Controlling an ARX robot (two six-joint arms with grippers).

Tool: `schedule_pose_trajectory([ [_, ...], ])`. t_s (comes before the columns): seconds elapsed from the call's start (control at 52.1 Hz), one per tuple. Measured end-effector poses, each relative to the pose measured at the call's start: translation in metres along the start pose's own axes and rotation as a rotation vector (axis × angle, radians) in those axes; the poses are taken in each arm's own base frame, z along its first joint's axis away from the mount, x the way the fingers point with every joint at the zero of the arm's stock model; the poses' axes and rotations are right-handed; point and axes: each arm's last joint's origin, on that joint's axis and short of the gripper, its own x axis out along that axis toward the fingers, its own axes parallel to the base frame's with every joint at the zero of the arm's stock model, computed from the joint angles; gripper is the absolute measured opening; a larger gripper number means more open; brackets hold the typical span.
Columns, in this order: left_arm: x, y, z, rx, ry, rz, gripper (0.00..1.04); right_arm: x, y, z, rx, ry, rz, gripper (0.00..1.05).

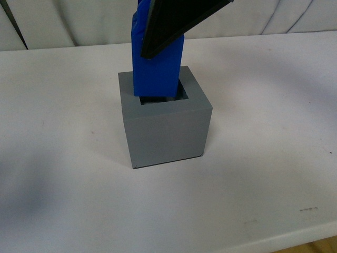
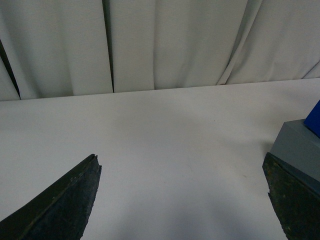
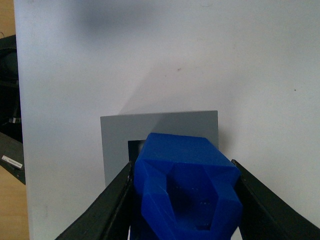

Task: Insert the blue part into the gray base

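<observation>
One blue part (image 1: 158, 74), clenched in the right claw (image 3: 182, 170), hangs just above one base's (image 1: 166, 132) hole (image 1: 163, 98); open table (image 1: 268, 158) around; left claw (image 2: 181, 160) released.

White table (image 1: 63, 158), on which the gray base (image 1: 166, 132) is seated flat, well apart from the near edge.

We lose the top of the blue part (image 1: 158, 68) past the front picture's upper edge and behind the right gripper (image 3: 181, 169). Below that pincer its foot is in plain view over the gray base's hole, not yet inserted. Beside the left gripper (image 2: 181, 159), the base runs off the picture's edge.
</observation>
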Motion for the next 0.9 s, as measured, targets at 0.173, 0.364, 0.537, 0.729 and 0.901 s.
schedule_pose_trajectory([
  [0.173, 0.0000, 0.0000, 0.0000, 0.000, 0.000, 0.000, 0.99, 0.0005, 0.0002, 0.0005, -0.004, 0.005, 0.016, 0.48],
  [0.364, 0.0000, 0.0000, 0.0000, 0.000, 0.000, 0.000, 0.99, 0.0005, -0.0019, 0.0006, -0.010, 0.015, 0.022, 0.48],
  [0.537, 0.0000, 0.0000, 0.0000, 0.000, 0.000, 0.000, 0.99, 0.0007, -0.0026, -0.0003, -0.018, 0.018, 0.020, 0.48],
  [0.729, 0.0000, 0.0000, 0.0000, 0.000, 0.000, 0.000, 0.99, 0.0008, -0.0024, -0.0011, -0.029, 0.032, 0.024, 0.48],
  [0.901, 0.0000, 0.0000, 0.0000, 0.000, 0.000, 0.000, 0.99, -0.0002, -0.0015, -0.0004, -0.032, 0.027, 0.037, 0.48],
])
